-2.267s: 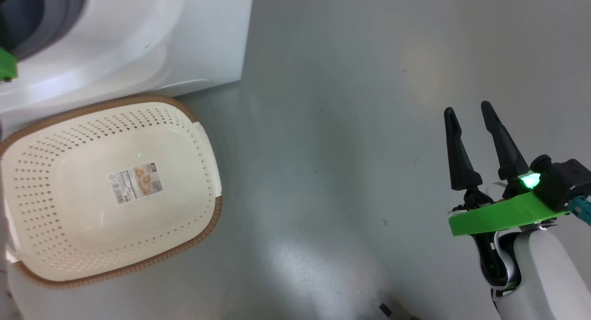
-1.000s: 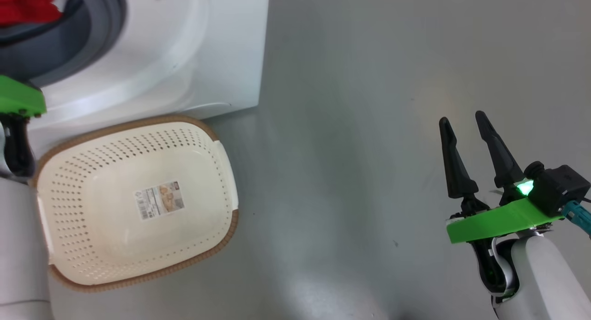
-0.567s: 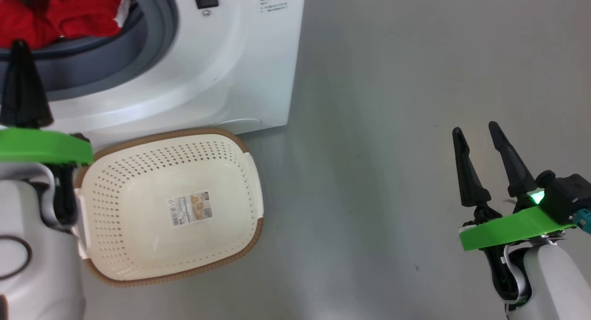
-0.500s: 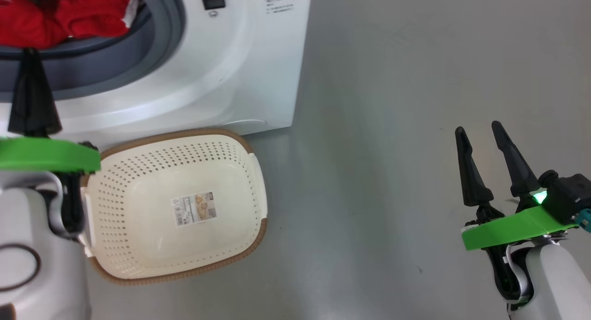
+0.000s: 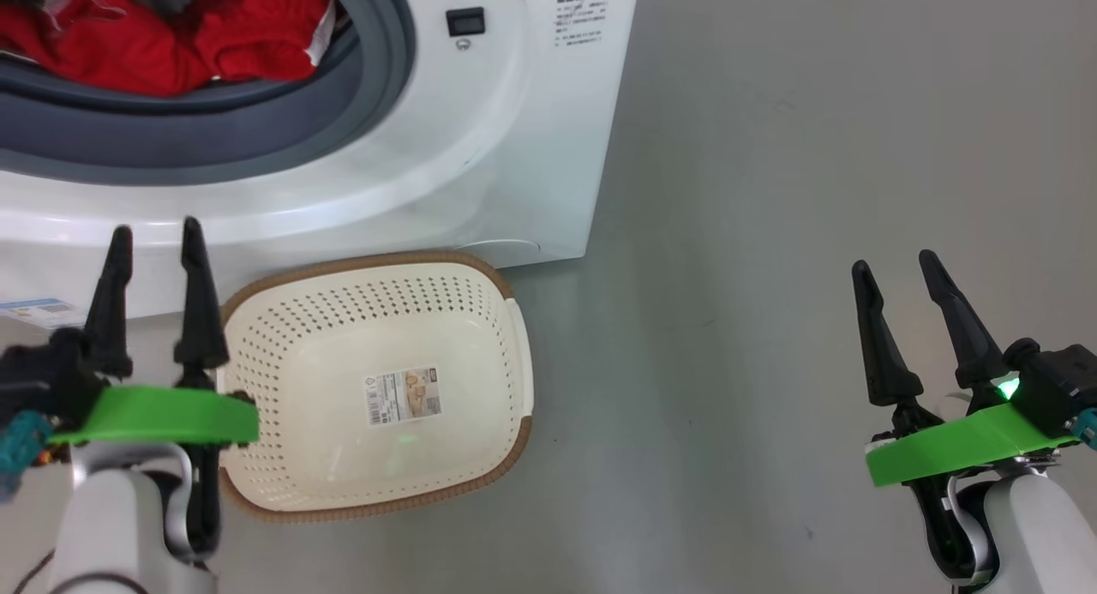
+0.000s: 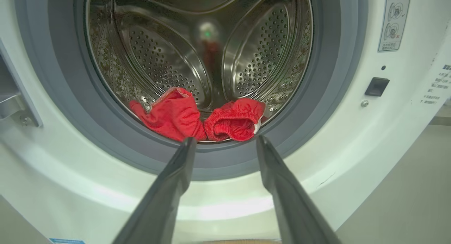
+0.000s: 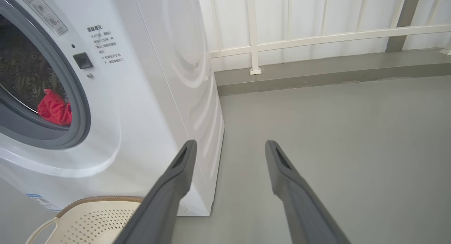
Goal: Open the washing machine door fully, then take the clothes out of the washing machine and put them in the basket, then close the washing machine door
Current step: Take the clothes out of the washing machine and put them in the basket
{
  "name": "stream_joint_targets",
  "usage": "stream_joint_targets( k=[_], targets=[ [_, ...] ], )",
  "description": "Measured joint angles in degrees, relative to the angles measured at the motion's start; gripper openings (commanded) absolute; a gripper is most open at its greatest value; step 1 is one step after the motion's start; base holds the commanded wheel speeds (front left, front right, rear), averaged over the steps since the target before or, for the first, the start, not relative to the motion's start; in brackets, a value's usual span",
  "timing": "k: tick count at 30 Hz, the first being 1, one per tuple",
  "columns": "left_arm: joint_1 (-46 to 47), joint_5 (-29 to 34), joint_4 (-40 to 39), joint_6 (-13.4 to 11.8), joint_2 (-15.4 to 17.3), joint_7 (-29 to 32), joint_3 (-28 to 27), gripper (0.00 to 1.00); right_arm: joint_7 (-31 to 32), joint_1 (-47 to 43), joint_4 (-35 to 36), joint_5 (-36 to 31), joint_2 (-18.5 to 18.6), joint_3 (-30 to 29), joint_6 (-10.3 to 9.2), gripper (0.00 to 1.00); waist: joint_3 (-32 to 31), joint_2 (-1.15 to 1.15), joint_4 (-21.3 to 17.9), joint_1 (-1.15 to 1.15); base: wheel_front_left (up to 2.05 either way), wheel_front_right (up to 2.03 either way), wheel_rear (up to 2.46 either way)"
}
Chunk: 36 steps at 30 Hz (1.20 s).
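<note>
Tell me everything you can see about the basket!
The basket is a cream-white rounded rectangle that looks like plastic, with rows of little holes in its walls and a brown woven-looking rim. A flat handle sticks out at its side, and a paper label sits on its bottom. It stands upright and empty on the grey floor, right in front of the washing machine.

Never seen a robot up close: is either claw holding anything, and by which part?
Nothing is held. The left claw and the right claw are both open and empty; the clothes lie in the washing machine.
</note>
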State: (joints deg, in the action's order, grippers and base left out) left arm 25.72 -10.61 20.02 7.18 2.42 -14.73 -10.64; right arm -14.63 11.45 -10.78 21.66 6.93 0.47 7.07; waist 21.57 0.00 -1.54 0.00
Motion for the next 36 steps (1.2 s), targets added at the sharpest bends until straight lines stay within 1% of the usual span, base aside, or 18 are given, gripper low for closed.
stream_joint_targets(
  k=[1,10,15,23,30,36],
  targets=[
    [-0.74,-0.05,-0.29,0.00,-0.15,0.00,-0.01,1.00,0.00,-0.02,0.00,0.00,0.00,0.01,0.00,1.00,-0.13,0.00,0.16,0.00,0.00,0.00,0.00],
    [-7.49,-0.23,-4.36,0.00,-0.60,0.00,1.38,1.00,0.00,-0.96,-0.04,0.00,0.31,0.03,0.00,1.00,-1.22,0.00,1.22,0.00,0.00,0.00,0.00],
    [-11.81,-2.05,-6.08,0.00,-0.63,0.00,1.40,1.00,0.00,-2.60,-0.20,0.00,0.31,0.00,0.00,1.00,-2.82,0.00,1.55,0.00,0.00,0.00,0.00],
    [-17.69,-2.92,-9.67,-0.36,-0.59,0.00,1.54,1.00,0.00,-5.37,-0.29,0.00,0.29,-0.45,0.00,1.00,-5.27,0.00,1.82,0.00,0.00,0.00,0.00],
    [-21.27,-3.59,-11.72,-1.52,-0.57,0.00,1.66,1.00,0.00,-6.68,-0.34,0.01,0.26,-0.67,0.00,1.00,-6.41,0.00,1.78,0.00,0.00,0.00,0.00],
    [-22.24,-3.68,-12.78,-2.18,-0.55,0.00,2.05,1.00,0.00,-6.69,-0.31,0.00,0.19,-0.88,0.00,1.00,-6.43,0.00,1.70,0.00,0.00,0.00,0.00]
  ],
)
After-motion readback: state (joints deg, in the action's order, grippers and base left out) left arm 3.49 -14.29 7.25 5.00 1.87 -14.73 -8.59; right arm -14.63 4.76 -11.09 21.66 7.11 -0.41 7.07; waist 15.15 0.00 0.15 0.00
